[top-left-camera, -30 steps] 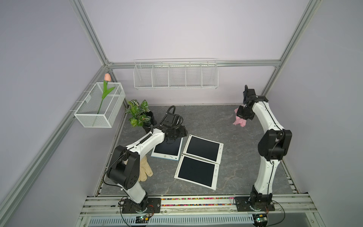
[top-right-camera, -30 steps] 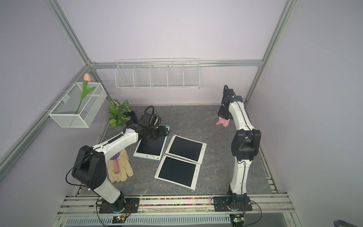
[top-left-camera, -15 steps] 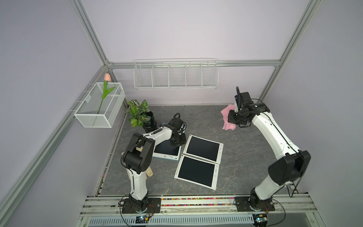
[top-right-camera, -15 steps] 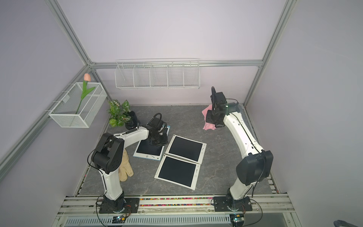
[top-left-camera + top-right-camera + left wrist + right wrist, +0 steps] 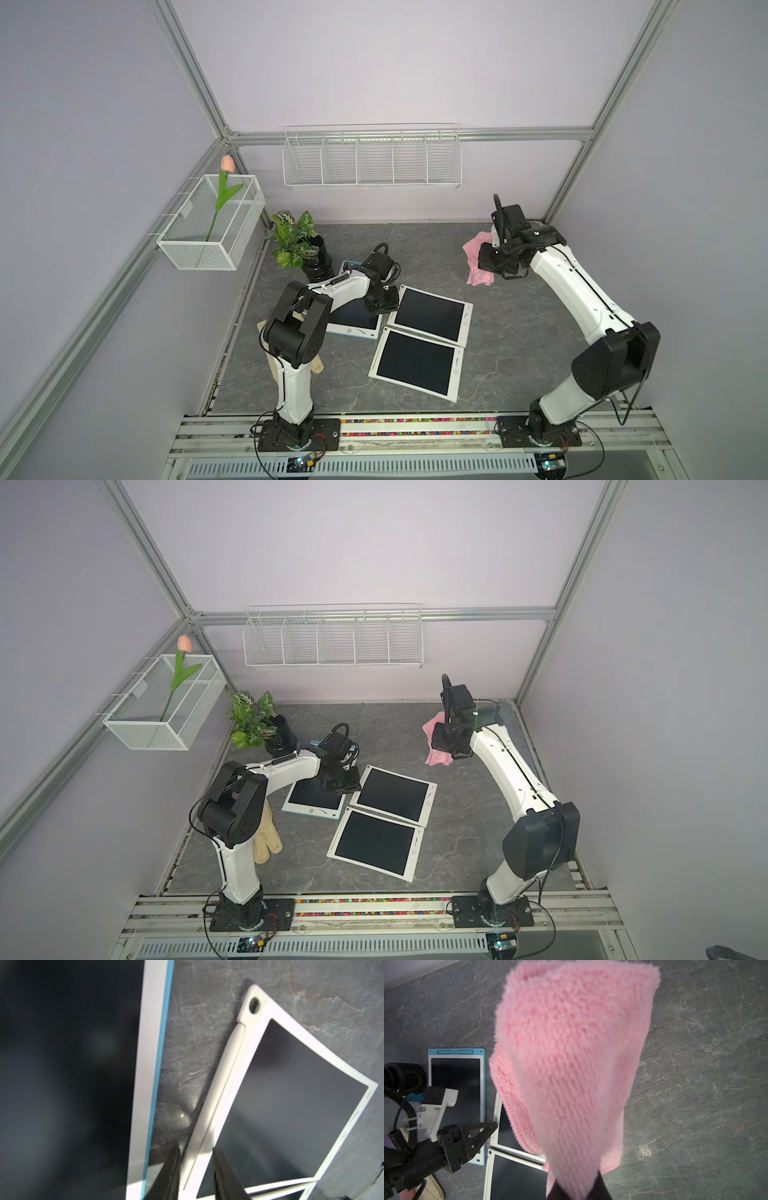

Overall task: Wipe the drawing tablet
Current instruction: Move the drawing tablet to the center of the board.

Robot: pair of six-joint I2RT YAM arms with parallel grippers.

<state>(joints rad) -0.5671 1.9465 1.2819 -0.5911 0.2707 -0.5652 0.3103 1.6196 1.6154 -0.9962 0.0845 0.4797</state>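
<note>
My right gripper (image 5: 577,1188) is clamped on a pink cloth (image 5: 571,1059). I hold it by one end, and the rest of it spreads out in front of the gripper and covers part of what lies beyond. Seen from above, this gripper is raised over the far part of the grey table (image 5: 511,357), and the cloth hangs down from it; if the free end touches the table, I cannot tell. All three tablets are well apart from this gripper, on the side of my other arm.

My left gripper (image 5: 195,1148) is low over the table, with its tips at the narrow strip of bare table between the blue tablet (image 5: 148,1053) and a white tablet (image 5: 291,1095). Its two fingers (image 5: 168,1174) stand a little apart, one on each side of the pen (image 5: 226,1064) that is clipped along the rim of the white tablet. One finger is over the bare strip, the other over the dark screen. If they pinch this rim or only stand around it, I cannot tell.

The blue tablet lies flat just beside this gripper, and my left forearm crosses over part of it. A second white tablet (image 5: 415,365) lies just beside the first one, behind the gripper, toward my bases. A plant (image 5: 293,243) in a black pot stands near the left gripper, on its far side. Pale gloves (image 5: 266,839) lie on the table beside my left base
</note>
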